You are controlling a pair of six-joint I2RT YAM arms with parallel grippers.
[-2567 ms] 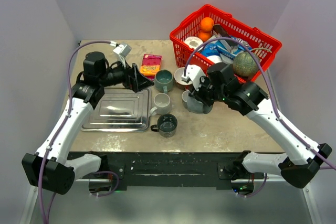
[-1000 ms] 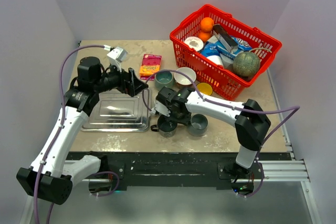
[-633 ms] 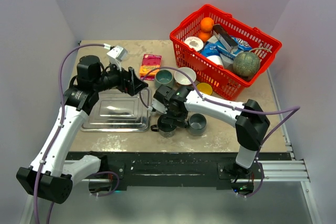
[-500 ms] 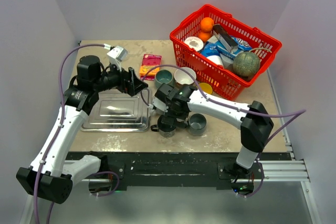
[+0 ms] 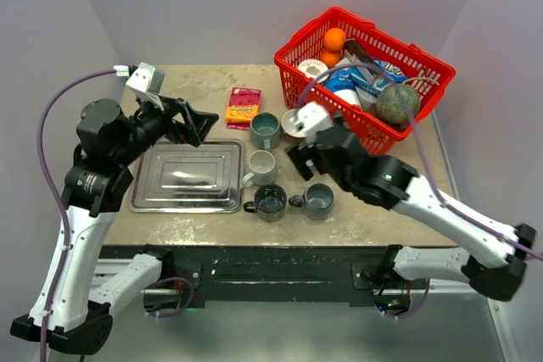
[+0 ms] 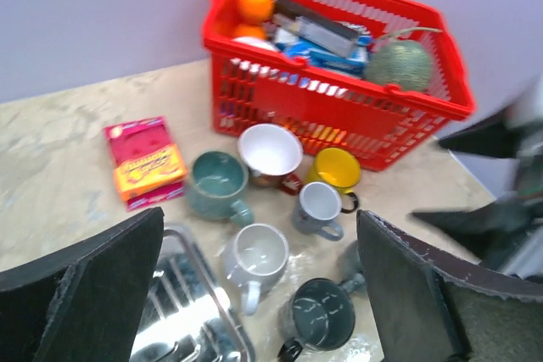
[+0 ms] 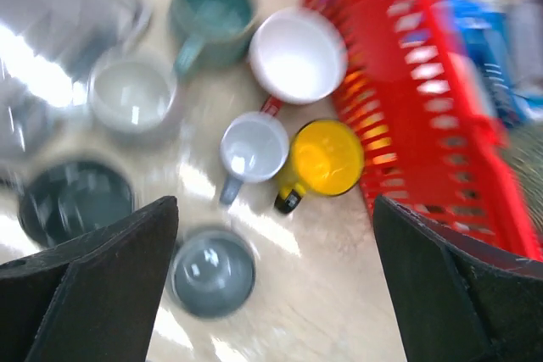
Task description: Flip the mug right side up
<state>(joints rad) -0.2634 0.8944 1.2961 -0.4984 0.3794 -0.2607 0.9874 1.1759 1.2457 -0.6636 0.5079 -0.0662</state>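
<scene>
The grey-blue mug (image 5: 320, 199) stands right side up near the table's front, its handle pointing left toward a dark mug (image 5: 270, 201). In the right wrist view this mug (image 7: 212, 273) shows its hollow inside from above. My right gripper (image 5: 304, 158) hangs open above and behind it, holding nothing; its spread fingers frame the view (image 7: 276, 201). My left gripper (image 5: 188, 123) is raised above the steel tray's far edge, open and empty (image 6: 259, 216). Nothing touches the mug.
Other upright mugs stand around: teal (image 5: 265, 129), white (image 5: 261, 167), a small pale one (image 7: 253, 148), yellow (image 7: 327, 157) and a white-lined cup (image 7: 297, 55). A steel tray (image 5: 187, 177) lies at the left, a pink snack box (image 5: 243, 106) behind it. A filled red basket (image 5: 365, 69) is at the back right.
My right gripper opened, let go of the grey-blue mug and rose back to the right. The mug stays upright beside the dark mug. My left arm lifted and drew back to the left.
</scene>
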